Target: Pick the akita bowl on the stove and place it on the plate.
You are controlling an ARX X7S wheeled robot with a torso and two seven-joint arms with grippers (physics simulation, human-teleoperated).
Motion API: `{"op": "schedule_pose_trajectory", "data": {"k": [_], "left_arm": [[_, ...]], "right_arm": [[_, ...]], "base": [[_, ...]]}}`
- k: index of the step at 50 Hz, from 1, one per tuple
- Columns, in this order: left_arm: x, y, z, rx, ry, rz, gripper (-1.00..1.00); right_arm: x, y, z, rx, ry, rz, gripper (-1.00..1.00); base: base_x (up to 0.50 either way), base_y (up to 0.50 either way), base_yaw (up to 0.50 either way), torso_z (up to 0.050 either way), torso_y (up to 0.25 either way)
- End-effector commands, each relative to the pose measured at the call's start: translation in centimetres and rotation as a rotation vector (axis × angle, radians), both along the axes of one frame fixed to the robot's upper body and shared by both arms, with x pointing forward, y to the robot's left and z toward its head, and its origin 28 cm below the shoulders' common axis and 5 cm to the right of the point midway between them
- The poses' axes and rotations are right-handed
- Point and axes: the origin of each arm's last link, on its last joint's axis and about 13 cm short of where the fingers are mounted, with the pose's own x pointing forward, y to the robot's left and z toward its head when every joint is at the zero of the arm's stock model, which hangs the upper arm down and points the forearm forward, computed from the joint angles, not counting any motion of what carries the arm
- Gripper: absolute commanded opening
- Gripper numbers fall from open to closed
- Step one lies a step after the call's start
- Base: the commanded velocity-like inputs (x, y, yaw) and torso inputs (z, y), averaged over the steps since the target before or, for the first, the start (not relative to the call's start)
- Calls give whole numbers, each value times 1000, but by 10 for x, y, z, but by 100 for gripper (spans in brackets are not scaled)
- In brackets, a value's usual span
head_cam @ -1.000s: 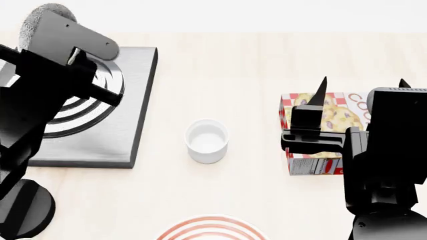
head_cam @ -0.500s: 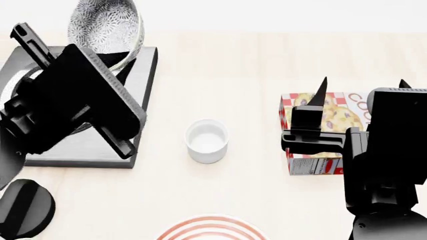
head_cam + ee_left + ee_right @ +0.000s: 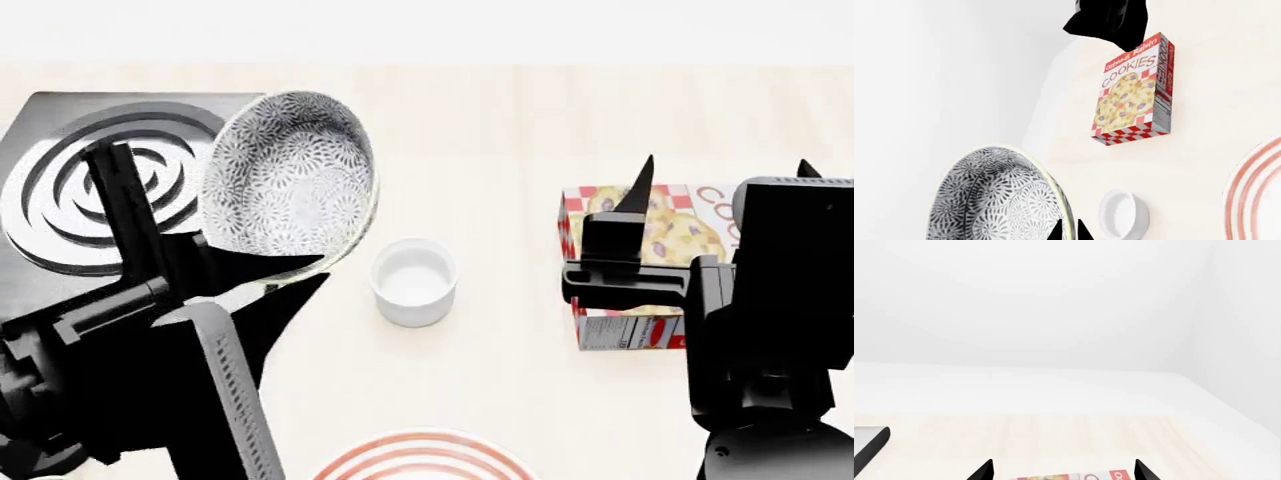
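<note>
One akita bowl [image 3: 290,190] is hanging tilted at upper left of the head view, its lower rim pinched in the closed left gripper [image 3: 274,272], overlapping the stove's [image 3: 80,200] right edge. Right gripper [image 3: 721,170] is idling spread wide over the cookie box [image 3: 627,300]; plate [image 3: 420,455] is peeking in at bottom centre.

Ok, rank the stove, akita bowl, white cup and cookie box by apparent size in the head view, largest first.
1. stove, partly hidden by the left arm
2. akita bowl, lifted nearer the camera, so its look is inflated
3. cookie box, partly covered by the right gripper
4. white cup
</note>
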Motion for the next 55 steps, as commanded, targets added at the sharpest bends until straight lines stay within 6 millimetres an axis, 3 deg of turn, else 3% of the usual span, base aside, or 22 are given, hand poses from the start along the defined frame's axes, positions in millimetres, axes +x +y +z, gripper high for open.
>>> {"op": "schedule_pose_trajectory", "data": {"k": [1, 31, 55], "left_arm": [[-16, -5, 5, 110, -19, -115, -100], [-36, -25, -15, 332, 15, -283, -100], [-49, -37, -44, 356, 60, -354, -100]], "right_arm": [[0, -1, -1, 7, 0, -5, 100], [0, -1, 1, 11, -2, -5, 100], [1, -1, 0, 11, -2, -5, 100]], "base": [[0, 0, 0, 0, 0], [0, 0, 0, 0, 0], [0, 0, 0, 0, 0]]}}
